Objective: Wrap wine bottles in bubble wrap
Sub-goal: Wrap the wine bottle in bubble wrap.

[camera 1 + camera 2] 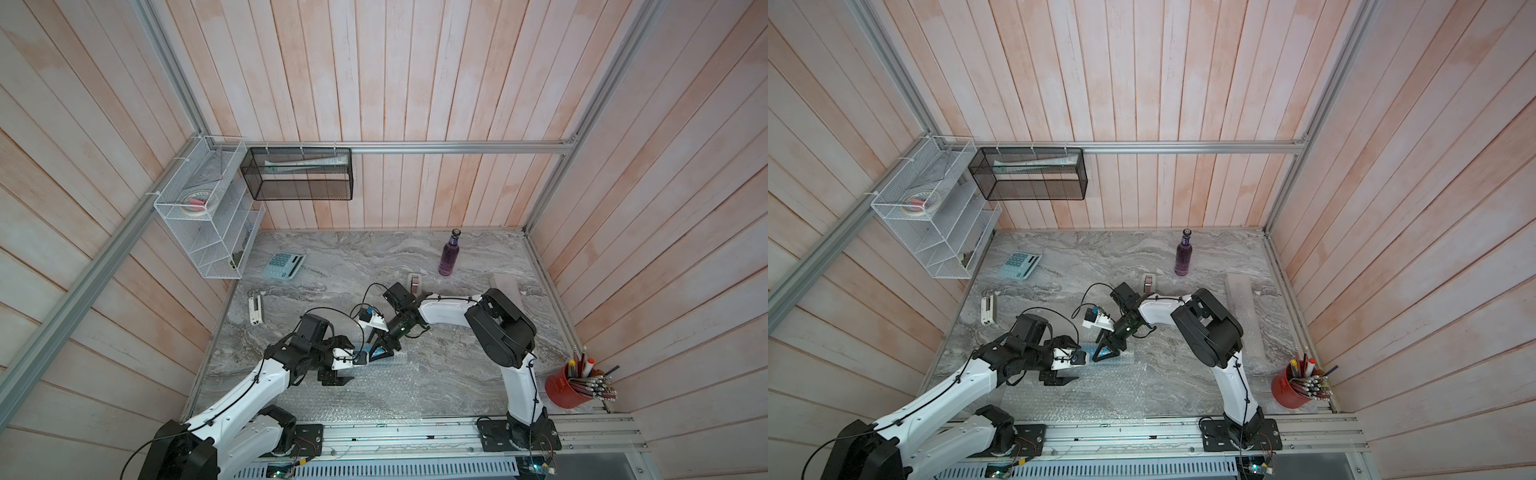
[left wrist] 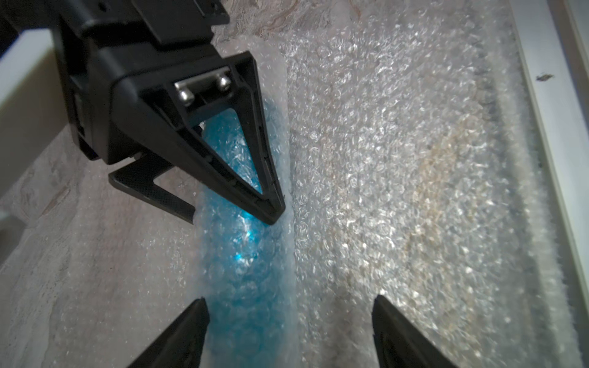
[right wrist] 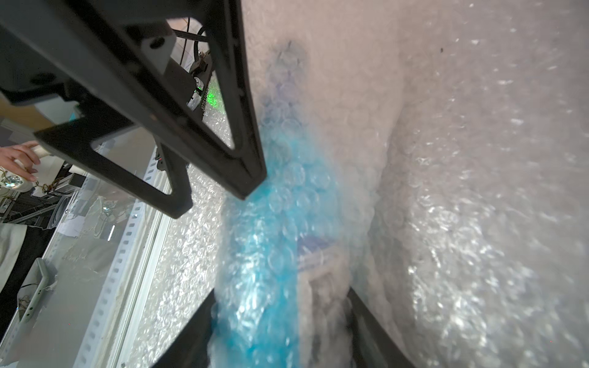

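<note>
I am in the rolling step. The blue bottle [image 2: 242, 270] lies on its side at the far edge of the bubble wrap [image 2: 398, 191], and the wrap already covers it. The rest of the sheet lies flat on the tabletop [image 1: 353, 257], on the side near the robot's base.

My right fingers [image 2: 259, 143] squeeze the wrapped bottle, one on each side. My left fingers [image 2: 181, 337] are wide apart and hold nothing. One is just beside the roll and the other is out over the flat sheet.

Next, I think the bottle has to roll along the sheet. For that, the left fingers need a hold on the roll too, so both ends turn together and the wrap stays tight. The wrap looks springy and may pop open.

The right arm bends high at the elbow and comes down onto the bottle. The left arm reaches in low, with its wrist turned sideways. A purple bottle [image 1: 449, 255] stands bare at the back.
</note>
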Robot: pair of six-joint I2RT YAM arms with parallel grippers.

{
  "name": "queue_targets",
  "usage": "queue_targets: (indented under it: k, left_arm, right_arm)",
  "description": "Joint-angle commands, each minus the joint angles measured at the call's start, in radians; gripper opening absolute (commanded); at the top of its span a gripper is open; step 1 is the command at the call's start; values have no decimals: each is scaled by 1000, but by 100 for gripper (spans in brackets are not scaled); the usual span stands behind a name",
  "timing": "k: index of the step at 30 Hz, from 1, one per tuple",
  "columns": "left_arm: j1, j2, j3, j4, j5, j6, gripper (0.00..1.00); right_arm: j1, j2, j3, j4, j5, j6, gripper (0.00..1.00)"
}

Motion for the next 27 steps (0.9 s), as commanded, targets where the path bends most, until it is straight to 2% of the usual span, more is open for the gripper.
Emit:
queue_targets:
  k: [1, 4, 6, 10, 16, 18, 20, 27]
  left_arm:
    - [-23, 43, -31, 146, -67, -2, 81]
    - [-33, 65, -43, 228, -123, -5, 80]
    - [-42, 83, -47, 233, -132, 9, 80]
    - [-71, 112, -71, 254, -227, 30, 77]
    - [-76, 189, -20, 227, -301, 36, 65]
    - [-77, 206, 4, 205, -299, 18, 58]
    - [-77, 208, 22, 175, -280, 3, 42]
    - [-53, 153, -2, 105, -172, -56, 36]
  right_arm:
    - [10, 49, -11, -68, 5, -20, 55]
    - [13, 53, -5, -77, -3, -19, 55]
    - [17, 55, -3, -80, -6, -19, 55]
    - [19, 58, 6, -99, -10, -24, 55]
    - [28, 62, 30, -135, -14, -43, 55]
    - [29, 56, 36, -140, -8, -43, 56]
    - [28, 42, 41, -137, 6, -43, 58]
    - [2, -105, -20, -41, 48, 18, 68]
